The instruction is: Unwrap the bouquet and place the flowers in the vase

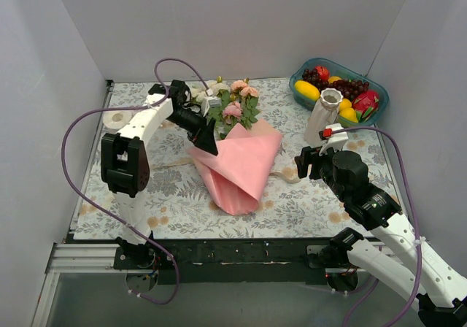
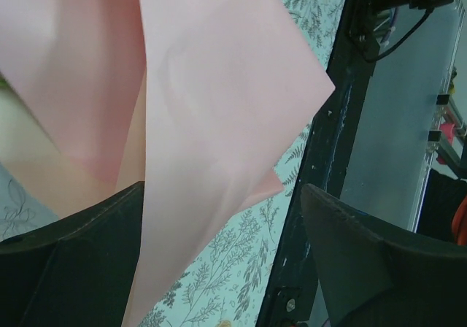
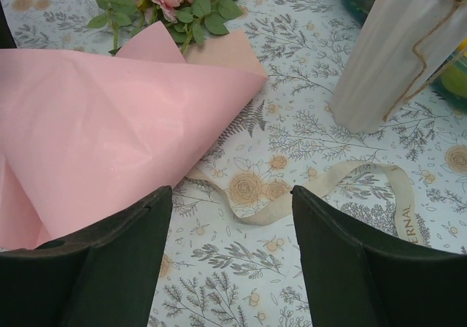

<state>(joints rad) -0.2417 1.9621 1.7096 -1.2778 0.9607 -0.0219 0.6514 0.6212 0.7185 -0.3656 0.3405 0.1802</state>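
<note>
Though its cone has come loose, the pink paper (image 1: 237, 168) lies mid-surface with its long axis running from a folded tip toward the near edge to a wide mouth opening far-right. Beyond that mouth the flowers (image 1: 235, 102) lie with blossoms toward the back wall, stems hidden under the paper. The left gripper (image 1: 210, 143) sits at the paper's far-left edge, fingers spread with a sheet edge between them. The right gripper (image 1: 301, 165) hangs spread over the untied ribbon (image 3: 406, 221). The vase (image 1: 325, 115) stands upright just before a teal fruit bowl (image 1: 293, 86). A leaf-and-rose print covers the surface (image 1: 146, 195), a tape roll (image 1: 117, 117) at far left; plain pale walls (image 1: 44, 86) enclose three sides.
</note>
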